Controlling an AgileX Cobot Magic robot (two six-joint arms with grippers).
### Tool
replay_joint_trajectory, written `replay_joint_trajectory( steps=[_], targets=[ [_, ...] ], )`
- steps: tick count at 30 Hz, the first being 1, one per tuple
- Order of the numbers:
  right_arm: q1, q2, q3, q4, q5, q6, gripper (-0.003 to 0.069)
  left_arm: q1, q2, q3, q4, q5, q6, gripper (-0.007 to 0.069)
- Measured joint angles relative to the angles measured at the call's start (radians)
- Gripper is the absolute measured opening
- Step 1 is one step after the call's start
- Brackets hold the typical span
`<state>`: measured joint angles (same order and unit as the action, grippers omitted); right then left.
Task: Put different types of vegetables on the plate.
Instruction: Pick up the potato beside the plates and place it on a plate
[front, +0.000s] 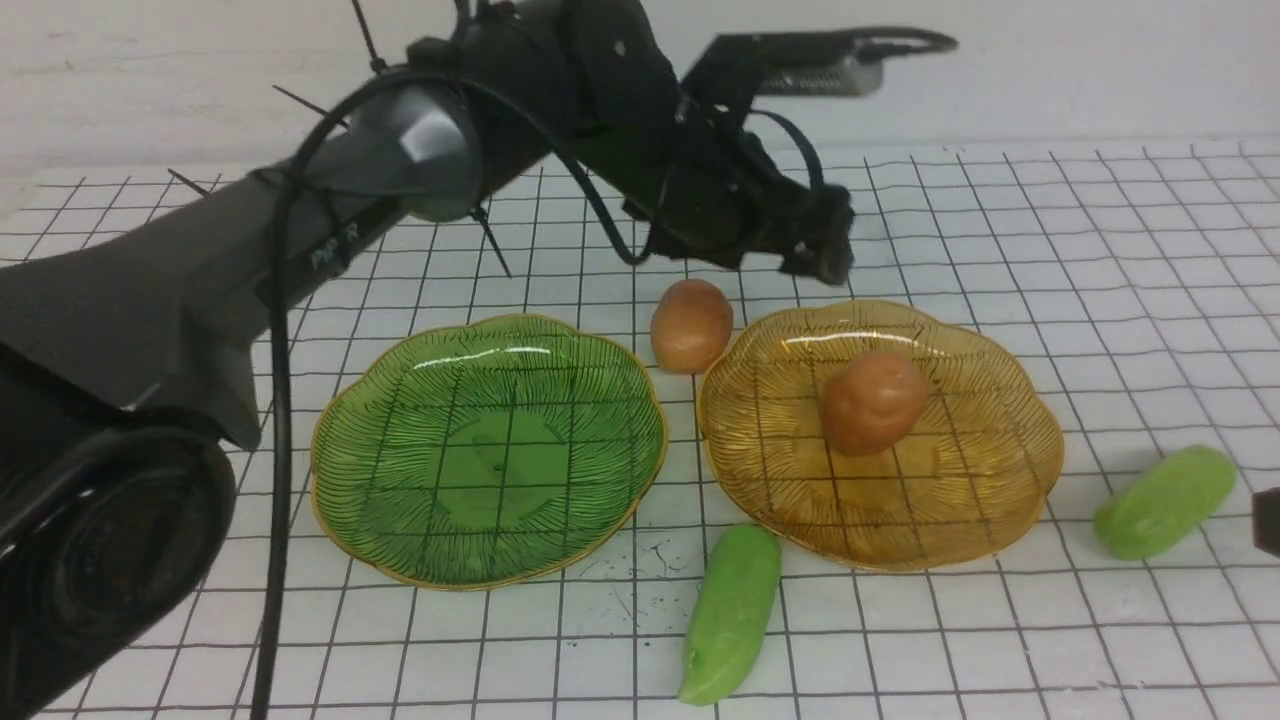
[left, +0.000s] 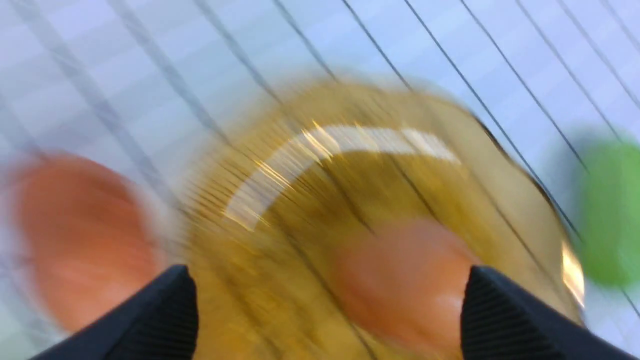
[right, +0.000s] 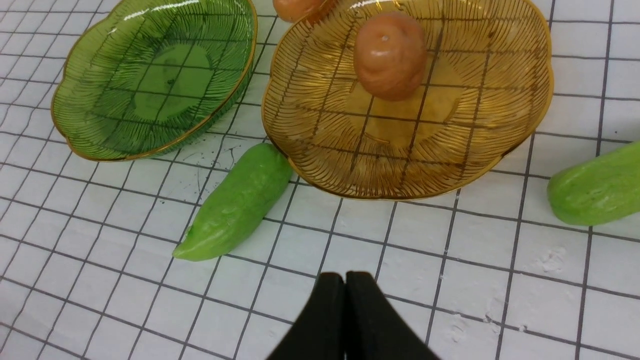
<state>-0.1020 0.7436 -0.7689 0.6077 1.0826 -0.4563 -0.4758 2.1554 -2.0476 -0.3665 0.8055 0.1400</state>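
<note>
One potato (front: 872, 402) lies in the amber plate (front: 1010, 470). The second potato (front: 690, 325) sits on the table (front: 1150, 300) between that plate's far rim and the green plate (front: 400, 500). One cucumber (front: 732, 612) lies at the amber plate's near rim, the other cucumber (front: 1165, 500) to its right (both on the table). The left gripper (front: 815, 255) hovers over the far rim, jaws spread and empty. The right gripper (right: 345, 300) is closed on nothing.

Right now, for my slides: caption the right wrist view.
Shut right gripper near a cucumber; one potato on the amber plate.

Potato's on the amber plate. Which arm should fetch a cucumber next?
Right. The right gripper, shut and empty, hangs close to the right-hand cucumber. The left gripper is open over the amber plate's far rim, behind the potato.
</note>
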Motion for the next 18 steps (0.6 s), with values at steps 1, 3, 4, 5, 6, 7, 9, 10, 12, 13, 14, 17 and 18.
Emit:
replay_joint_trajectory(
  steps=[1, 3, 4, 5, 6, 7, 9, 10, 12, 13, 14, 17, 18],
  targets=[
    [0.000, 0.000, 0.000, -0.001, 0.001, 0.000, -0.0015, 0.015, 0.005, -0.003, 0.008, -0.033, -0.007, 0.0631],
    [0.000, 0.000, 0.000, -0.001, 0.002, 0.000, -0.0015, 0.044, 0.016, -0.008, 0.014, -0.078, -0.014, 0.0613],
    [0.000, 0.000, 0.000, -0.001, 0.004, 0.000, -0.0015, 0.064, 0.032, -0.009, 0.018, -0.109, -0.016, 0.0602],
    [0.000, 0.000, 0.000, -0.001, 0.007, 0.000, -0.0015, 0.075, 0.045, -0.009, 0.021, -0.125, -0.016, 0.0596],
    [0.000, 0.000, 0.000, -0.001, 0.010, 0.000, -0.0015, 0.086, 0.064, -0.009, 0.022, -0.136, -0.017, 0.0590],
    [0.000, 0.000, 0.000, -0.004, 0.015, 0.000, -0.0015, 0.092, 0.085, -0.009, 0.023, -0.142, -0.019, 0.0589],
    [0.000, 0.000, 0.000, -0.009, 0.020, 0.000, -0.0015, 0.096, 0.106, -0.009, 0.026, -0.146, -0.020, 0.0589],
    [0.000, 0.000, 0.000, -0.021, 0.026, 0.000, -0.0015, 0.097, 0.143, -0.009, 0.027, -0.149, -0.020, 0.0589],
    [0.000, 0.000, 0.000, -0.036, 0.028, 0.000, -0.0015, 0.096, 0.175, -0.009, 0.027, -0.151, -0.020, 0.0589],
    [0.000, 0.000, 0.000, -0.041, 0.029, 0.000, -0.0015, 0.096, 0.189, -0.009, 0.026, -0.151, -0.020, 0.0589],
    [0.000, 0.000, 0.000, -0.042, 0.029, 0.000, -0.0015, 0.095, 0.194, -0.009, 0.026, -0.151, -0.020, 0.0589],
    [0.000, 0.000, 0.000, -0.049, 0.030, 0.000, -0.0015, 0.093, 0.227, -0.009, 0.026, -0.158, -0.020, 0.0589],
    [0.000, 0.000, 0.000, -0.049, 0.030, 0.000, -0.0015, 0.093, 0.231, -0.009, 0.023, -0.159, -0.020, 0.0589]
  ],
)
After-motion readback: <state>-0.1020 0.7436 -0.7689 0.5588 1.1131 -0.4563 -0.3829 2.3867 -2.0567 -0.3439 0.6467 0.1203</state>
